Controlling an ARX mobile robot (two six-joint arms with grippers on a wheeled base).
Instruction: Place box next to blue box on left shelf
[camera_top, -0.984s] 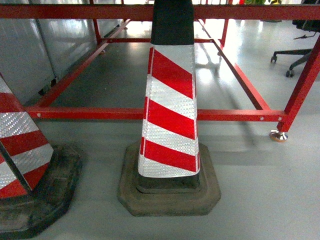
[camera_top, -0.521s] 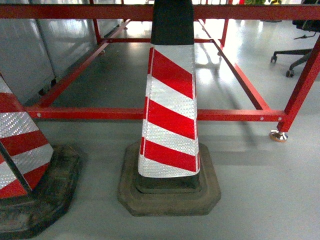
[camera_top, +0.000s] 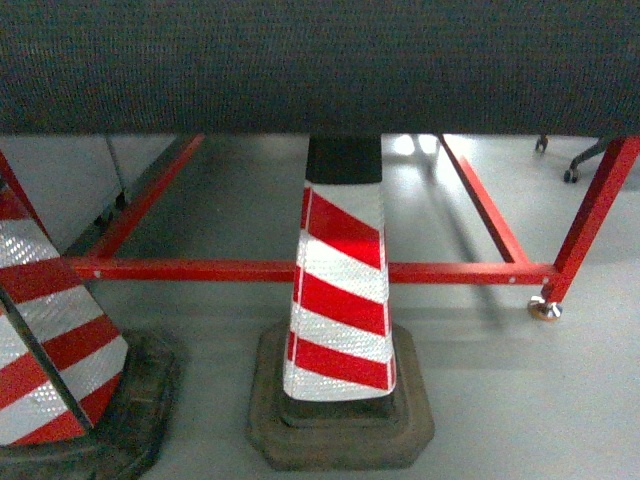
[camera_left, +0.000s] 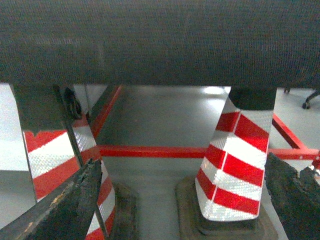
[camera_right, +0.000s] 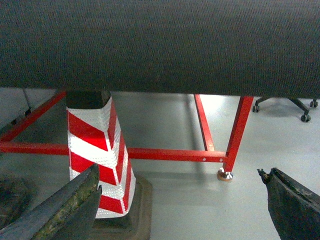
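A grey concrete floor (camera_top: 520, 400) filled the lower part of every view, crossed by the low rails of a red steel frame (camera_top: 470, 272) whose right leg ended in a small metal foot (camera_top: 541, 310). A dark, finely textured band (camera_top: 320, 65) covered the upper part of all three views; what it was could not be told. A red-and-white striped traffic cone (camera_top: 340, 320) on a dark rubber base stood in front of the frame's front rail, and a second cone (camera_top: 50, 340) stood at the left edge of the head view. An office chair's castors (camera_right: 280, 105) showed beyond the frame's far right corner.

The left gripper (camera_left: 185, 200) had its fingers (camera_left: 70, 205) wide apart with nothing between them; the right gripper (camera_right: 180, 205) was likewise spread and held nothing.

Neither the blue crate to be moved, the other blue box, nor the roller shelf appeared in any view, so the crate's position could not be told. Judged from this, no part of the task was visibly done: locating, grasping, carrying and placing the crate all remained.
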